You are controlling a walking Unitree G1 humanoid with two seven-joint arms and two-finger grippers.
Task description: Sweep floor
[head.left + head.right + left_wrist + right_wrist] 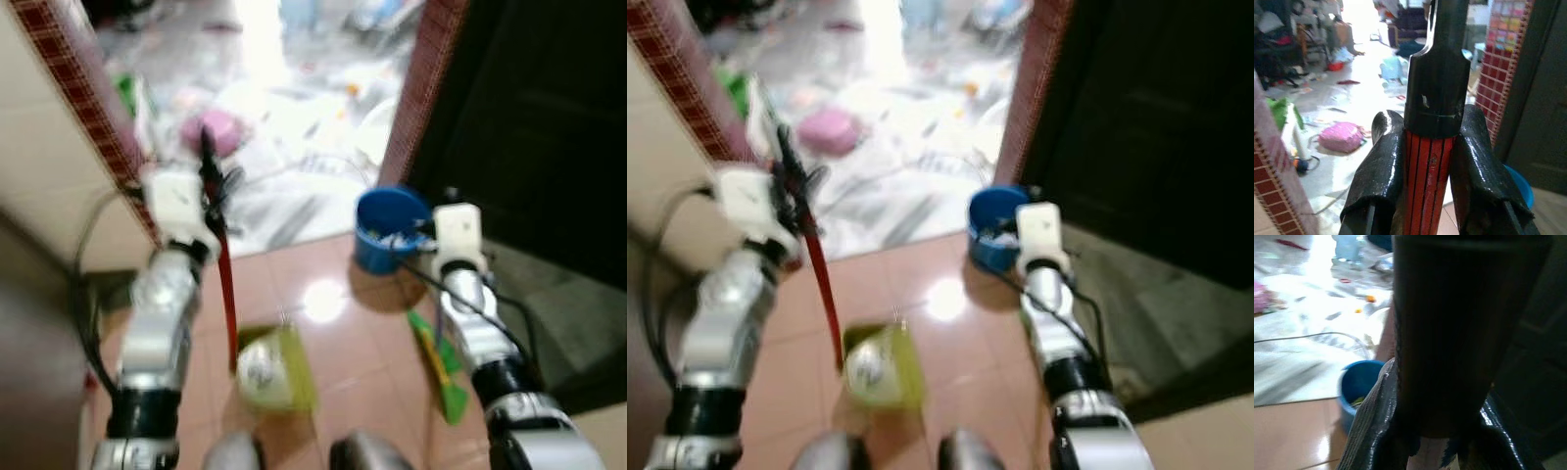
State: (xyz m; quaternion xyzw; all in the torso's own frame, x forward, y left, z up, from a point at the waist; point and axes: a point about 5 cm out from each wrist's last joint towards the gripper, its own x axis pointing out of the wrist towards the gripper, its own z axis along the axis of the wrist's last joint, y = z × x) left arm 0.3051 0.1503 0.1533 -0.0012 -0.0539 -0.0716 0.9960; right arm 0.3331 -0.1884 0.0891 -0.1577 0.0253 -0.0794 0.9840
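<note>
Red-handled dustpan [1427,186] in left end effector [1430,171]

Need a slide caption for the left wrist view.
Left tool clamped on the red-and-black dustpan handle, facing a littered room with a pink bag.

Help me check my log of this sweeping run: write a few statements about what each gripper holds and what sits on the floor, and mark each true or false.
1. The left gripper is shut on a red dustpan handle. True.
2. The blue bucket stands beside the left arm. False: it stands near the right gripper, by the dark door.
3. A yellow-green dustpan lies on the tiled floor at the lower end of the red handle. True.
4. The right gripper is open and holds nothing. False: its fingers are closed around a dark handle.
5. The room beyond the doorway is tidy. False: litter is strewn over its floor, including a pink item.
</note>
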